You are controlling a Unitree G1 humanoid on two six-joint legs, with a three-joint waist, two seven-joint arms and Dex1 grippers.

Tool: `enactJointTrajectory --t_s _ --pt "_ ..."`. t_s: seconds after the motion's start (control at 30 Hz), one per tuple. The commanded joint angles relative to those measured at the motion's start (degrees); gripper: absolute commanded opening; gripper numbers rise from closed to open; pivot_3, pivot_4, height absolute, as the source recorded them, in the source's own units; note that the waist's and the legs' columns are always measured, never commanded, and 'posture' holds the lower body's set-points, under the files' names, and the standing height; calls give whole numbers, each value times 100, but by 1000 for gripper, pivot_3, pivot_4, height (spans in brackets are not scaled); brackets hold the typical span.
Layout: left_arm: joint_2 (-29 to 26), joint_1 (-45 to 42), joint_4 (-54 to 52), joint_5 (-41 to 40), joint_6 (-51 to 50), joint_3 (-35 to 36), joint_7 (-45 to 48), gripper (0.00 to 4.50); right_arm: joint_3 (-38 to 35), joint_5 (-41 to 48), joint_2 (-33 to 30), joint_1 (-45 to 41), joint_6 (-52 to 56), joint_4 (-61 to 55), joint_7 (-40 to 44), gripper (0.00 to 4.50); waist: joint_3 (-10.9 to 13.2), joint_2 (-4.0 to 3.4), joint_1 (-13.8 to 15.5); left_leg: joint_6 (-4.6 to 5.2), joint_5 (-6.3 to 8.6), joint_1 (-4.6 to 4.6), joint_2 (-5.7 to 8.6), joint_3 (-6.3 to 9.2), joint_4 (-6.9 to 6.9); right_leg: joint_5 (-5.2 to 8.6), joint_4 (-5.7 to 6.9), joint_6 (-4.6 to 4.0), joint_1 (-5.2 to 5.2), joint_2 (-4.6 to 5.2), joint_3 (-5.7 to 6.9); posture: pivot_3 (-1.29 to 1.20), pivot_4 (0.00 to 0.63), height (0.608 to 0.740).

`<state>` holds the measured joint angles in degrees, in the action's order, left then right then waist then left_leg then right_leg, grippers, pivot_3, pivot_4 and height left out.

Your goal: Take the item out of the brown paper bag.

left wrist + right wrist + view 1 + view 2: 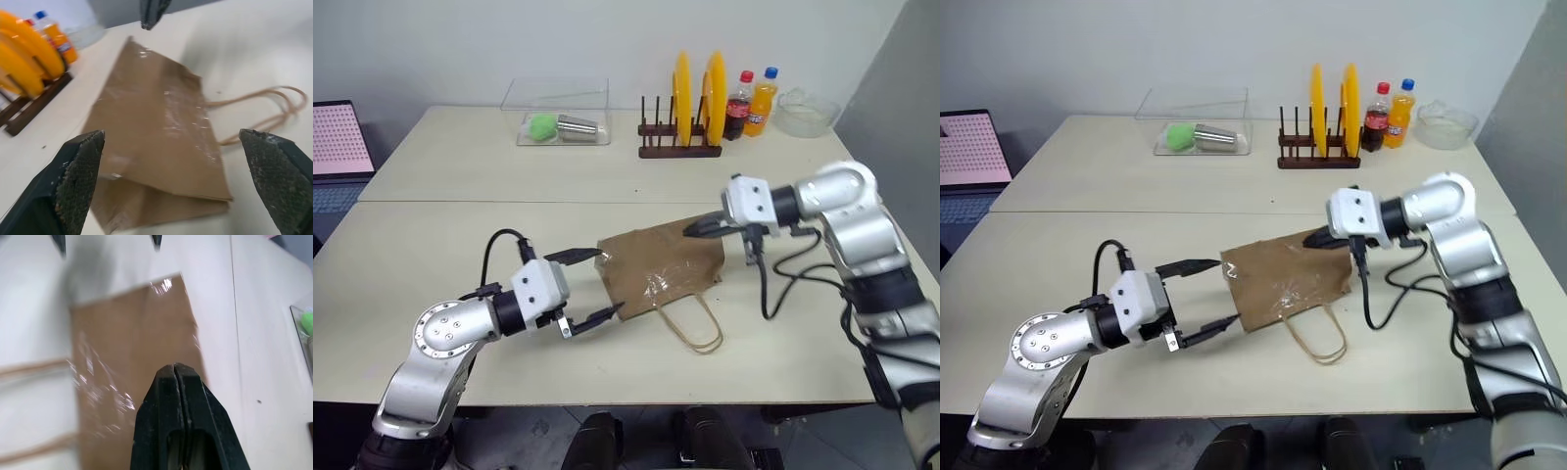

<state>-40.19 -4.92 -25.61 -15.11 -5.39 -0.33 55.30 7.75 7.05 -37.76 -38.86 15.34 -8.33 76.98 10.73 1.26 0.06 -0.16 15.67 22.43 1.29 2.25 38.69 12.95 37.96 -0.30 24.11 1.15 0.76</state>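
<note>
Left gripper [581,289] near table's front edge: fingers spread wide, level, straddling one end of brown paper bag [661,270], holding nothing. Right gripper [703,227] over bag's far end: fingers pressed together, empty. Bag flat mid-table [431,245], handles toward front edge. Item unseen, presumably inside. Extraction not yet begun.

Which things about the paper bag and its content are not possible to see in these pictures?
- The item: not seen; the brown paper bag lies flat and its paper hides whatever is inside.
- The bag's mouth: in the head views I cannot tell whether it is open.
- Whether the shut right gripper touches the bag: unclear; in the right wrist view its fingers cover that spot.
- The open left gripper holds nothing.
</note>
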Motion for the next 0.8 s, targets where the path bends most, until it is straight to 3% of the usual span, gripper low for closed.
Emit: enactJointTrajectory --t_s 0.03,0.33,0.47,0.8 --pt "0 -407 111 230 436 -405 242 4500 -549 480 -289 914 1233 -1492 -615 914 0 0 38 0 0 2 0 1 1 0 -3 1 -2 0 2 0 150 740" --pt "295 -1211 1285 1222 2068 -1581 614 4500 -1986 1180 -780 3516 3083 -3759 -1705 3929 -2 -5 59 1 0 2 -1 -12 2 15 -8 27 0 -4 -4 0 150 740" --pt "608 -1536 2006 1501 2711 -1923 574 4500 -2464 1584 -810 4242 3648 -4479 -2022 3929 -4 -6 92 2 0 2 -1 -9 4 20 -12 36 -5 -7 1 0 150 740" --pt "1244 -2184 3331 1846 3558 -2249 410 4500 -2932 2280 -858 5012 4034 -5164 -2717 3929 -6 -2 95 3 0 3 0 -10 6 21 -13 40 -7 -9 0 0 150 740"
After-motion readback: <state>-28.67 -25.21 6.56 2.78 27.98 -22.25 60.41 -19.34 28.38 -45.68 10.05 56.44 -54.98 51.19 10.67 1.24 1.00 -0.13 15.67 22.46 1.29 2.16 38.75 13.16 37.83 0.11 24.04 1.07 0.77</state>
